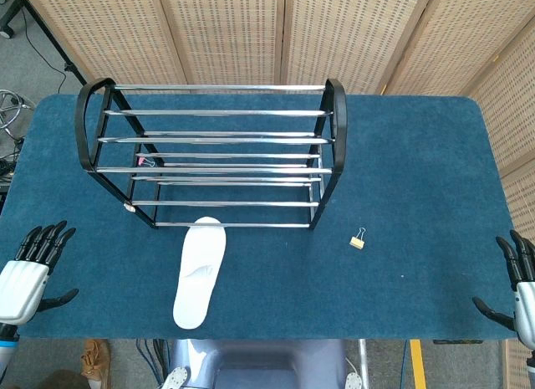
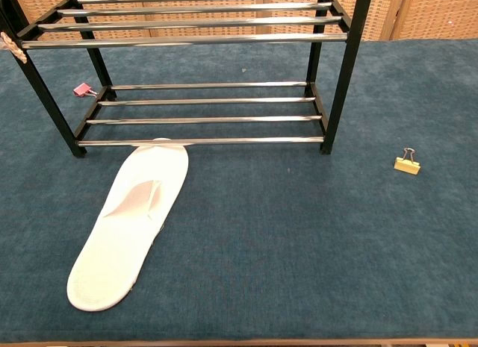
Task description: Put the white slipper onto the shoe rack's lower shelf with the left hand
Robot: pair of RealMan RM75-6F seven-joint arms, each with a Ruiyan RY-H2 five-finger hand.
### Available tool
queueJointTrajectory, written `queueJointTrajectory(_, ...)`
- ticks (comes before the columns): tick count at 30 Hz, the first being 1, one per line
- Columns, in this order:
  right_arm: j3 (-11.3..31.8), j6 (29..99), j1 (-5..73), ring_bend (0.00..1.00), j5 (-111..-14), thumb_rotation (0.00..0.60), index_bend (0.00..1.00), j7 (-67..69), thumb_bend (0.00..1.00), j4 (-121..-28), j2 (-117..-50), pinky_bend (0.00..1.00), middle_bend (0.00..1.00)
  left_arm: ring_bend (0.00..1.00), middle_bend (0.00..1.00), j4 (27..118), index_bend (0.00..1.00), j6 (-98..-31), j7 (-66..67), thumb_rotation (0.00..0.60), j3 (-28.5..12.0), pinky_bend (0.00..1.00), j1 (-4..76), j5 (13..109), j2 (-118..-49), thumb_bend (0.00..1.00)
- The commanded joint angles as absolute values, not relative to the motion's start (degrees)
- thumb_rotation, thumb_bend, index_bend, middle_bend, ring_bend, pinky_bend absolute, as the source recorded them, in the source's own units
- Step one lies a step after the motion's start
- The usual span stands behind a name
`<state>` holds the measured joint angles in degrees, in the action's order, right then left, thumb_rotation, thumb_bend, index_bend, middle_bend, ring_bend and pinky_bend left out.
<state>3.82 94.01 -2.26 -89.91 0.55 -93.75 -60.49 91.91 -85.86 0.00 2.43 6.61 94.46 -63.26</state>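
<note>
A white slipper point(image 1: 199, 272) point(image 2: 131, 222) lies flat on the blue table, its toe end touching the front bar of the shoe rack's lower shelf point(image 2: 202, 120). The black-framed shoe rack point(image 1: 213, 155) with chrome bars stands at the table's middle back. My left hand point(image 1: 32, 272) hovers at the table's front left edge, fingers spread, holding nothing, well left of the slipper. My right hand point(image 1: 518, 284) sits at the front right edge, fingers apart and empty. Neither hand shows in the chest view.
A small yellow binder clip point(image 1: 359, 239) point(image 2: 407, 163) lies right of the rack. A pink binder clip point(image 2: 81, 89) point(image 1: 147, 161) sits under the rack's left side. Woven screens stand behind the table.
</note>
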Motion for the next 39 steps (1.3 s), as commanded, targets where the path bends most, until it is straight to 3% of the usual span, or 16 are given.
queueJointTrajectory(1, 3.78, 94.1, -2.28, 0.0, -90.03, 0.6, 0.0, 0.62, 0.0, -93.77, -60.47, 0.0, 0.0, 0.0, 0.0, 91.9, 0.0, -85.74, 0.17, 0.6, 2.51, 0.0, 6.59, 94.49, -63.34, 0.0)
queueJointTrajectory(10, 3.84, 94.69, -2.47, 0.0, -90.28, 0.6, 0.0, 1.45, 0.0, -93.98, -60.04, 0.0, 0.0, 0.0, 0.0, 90.68, 0.0, -83.63, 0.62, 0.6, 3.09, 0.0, 8.35, 97.05, -64.54, 0.0)
queueJointTrajectory(18, 3.85, 94.46, -2.38, 0.0, -90.18, 0.6, 0.0, 2.92, 0.0, -93.88, -59.66, 0.0, 0.0, 0.0, 0.0, 87.45, 0.0, -75.46, 1.56, 0.6, 3.36, 0.0, 15.72, 103.1, -70.35, 0.0)
queueJointTrajectory(25, 3.82, 93.76, -2.11, 0.0, -89.91, 0.6, 0.0, 3.72, 0.0, -93.5, -59.59, 0.0, 0.0, 0.0, 0.0, 86.22, 0.0, -67.78, 3.84, 0.6, 1.09, 0.0, 21.0, 100.93, -78.43, 0.01)
queueJointTrajectory(39, 3.82, 92.46, -1.57, 0.0, -89.19, 0.6, 0.0, 3.54, 0.0, -93.17, -59.83, 0.0, 0.0, 0.02, 0.03, 81.02, 0.07, -63.8, 10.4, 0.6, -4.1, 0.18, 27.0, 96.29, -91.37, 0.09)
